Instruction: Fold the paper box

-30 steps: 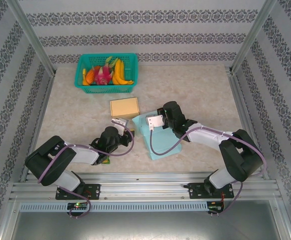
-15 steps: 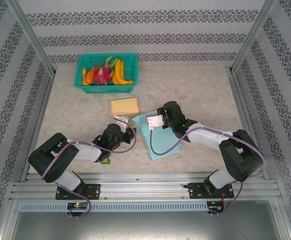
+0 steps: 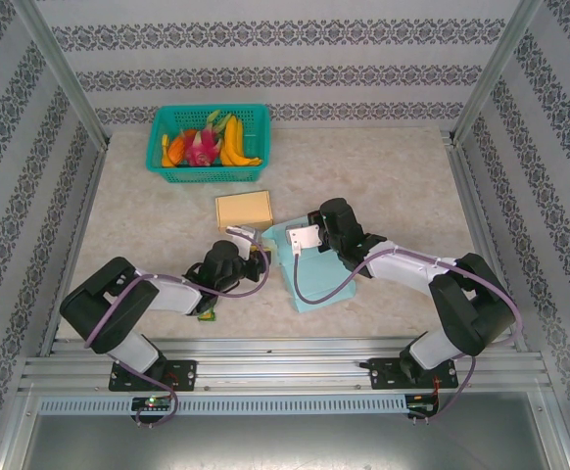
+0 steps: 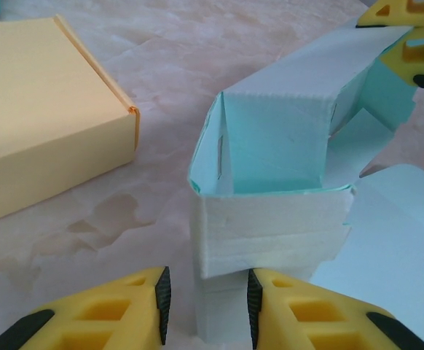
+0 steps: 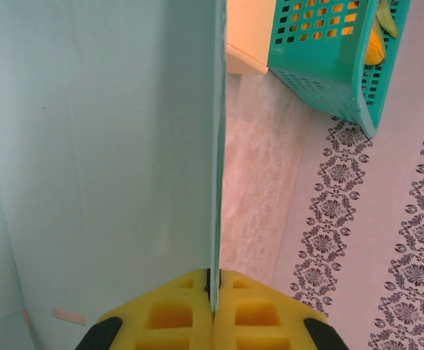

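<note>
The fingers of my right gripper [image 5: 213, 281] are pressed together on the thin edge of an upright panel of the pale teal paper box [image 5: 88, 146], at bottom centre of the right wrist view. The fingers of my left gripper [image 4: 205, 292] stand apart at the bottom of the left wrist view, with the box's folded corner between them, unclamped. From above I see the box mid-frame, with a tan box [image 3: 244, 209] just to its upper left.

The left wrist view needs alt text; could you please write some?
A half-folded pale teal paper box stands on the marbled table, its near corner between the open yellow fingers of the left gripper. A closed yellow box lies upper left.
</note>
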Controlling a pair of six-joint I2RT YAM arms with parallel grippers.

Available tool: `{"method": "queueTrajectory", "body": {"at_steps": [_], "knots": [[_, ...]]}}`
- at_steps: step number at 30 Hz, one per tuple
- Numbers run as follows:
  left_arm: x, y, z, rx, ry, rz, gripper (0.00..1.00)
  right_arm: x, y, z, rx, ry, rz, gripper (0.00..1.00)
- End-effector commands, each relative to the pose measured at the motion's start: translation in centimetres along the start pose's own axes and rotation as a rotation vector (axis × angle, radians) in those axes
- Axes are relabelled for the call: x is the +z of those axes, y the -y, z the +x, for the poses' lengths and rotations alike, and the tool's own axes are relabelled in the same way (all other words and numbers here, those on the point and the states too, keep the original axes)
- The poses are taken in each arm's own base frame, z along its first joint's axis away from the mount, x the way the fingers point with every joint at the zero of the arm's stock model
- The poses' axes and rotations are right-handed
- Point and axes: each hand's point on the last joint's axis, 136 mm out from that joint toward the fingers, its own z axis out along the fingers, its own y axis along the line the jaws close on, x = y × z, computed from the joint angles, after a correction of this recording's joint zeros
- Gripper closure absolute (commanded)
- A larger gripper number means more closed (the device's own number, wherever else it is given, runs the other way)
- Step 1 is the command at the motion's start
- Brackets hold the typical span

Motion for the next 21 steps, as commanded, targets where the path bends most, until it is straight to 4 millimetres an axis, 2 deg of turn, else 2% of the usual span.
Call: {"method": "queueTrajectory", "body": {"at_steps": [1,12,21], "knots": [[0.6,0.8,-1.3,-0.042,0.032,0.037,0.65,-0.6,0.5,-0.2,0.01,0.01,0.024,1.0],[0.2,3.2,-1.9,-0.04,0.045,0.107,0.68,-0.5,0.6,-0.3,0.007,-0.004,0.033,1.0],[-0.3,3.4,-1.6,-0.037,0.044,0.111,0.71,-0.2,0.8,-0.8,0.012,-0.037,0.075,1.0]]}}
